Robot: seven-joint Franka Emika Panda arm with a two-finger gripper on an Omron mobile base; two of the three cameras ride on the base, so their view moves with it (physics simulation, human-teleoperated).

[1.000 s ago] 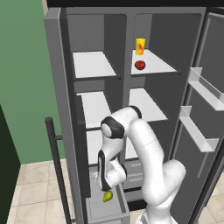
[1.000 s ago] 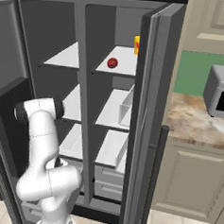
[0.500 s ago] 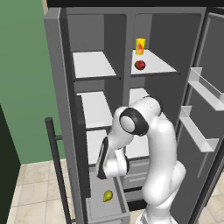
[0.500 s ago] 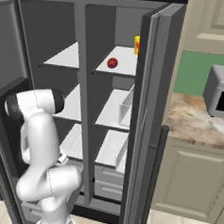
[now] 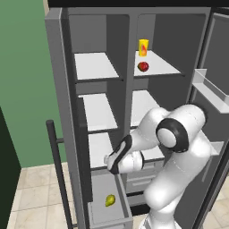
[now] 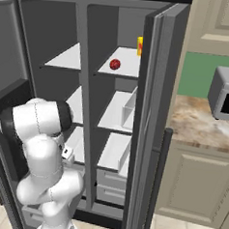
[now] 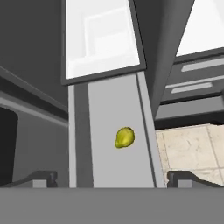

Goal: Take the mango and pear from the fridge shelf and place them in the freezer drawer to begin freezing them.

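With the pear (image 5: pixel 109 200) already in the freezer drawer (image 5: pixel 96 210) and your gripper (image 7: pixel 112 181) spread empty, grasp the firm, smooth mango (image 5: pixel 143 66), twelve o'clock from the arm, across its middle.

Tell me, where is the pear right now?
The pear lies alone on the floor of the open freezer drawer, low in the left base view, below the tool.

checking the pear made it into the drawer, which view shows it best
The hand view: the pear lies unobstructed on the freezer drawer floor. The left base view shows it smaller.
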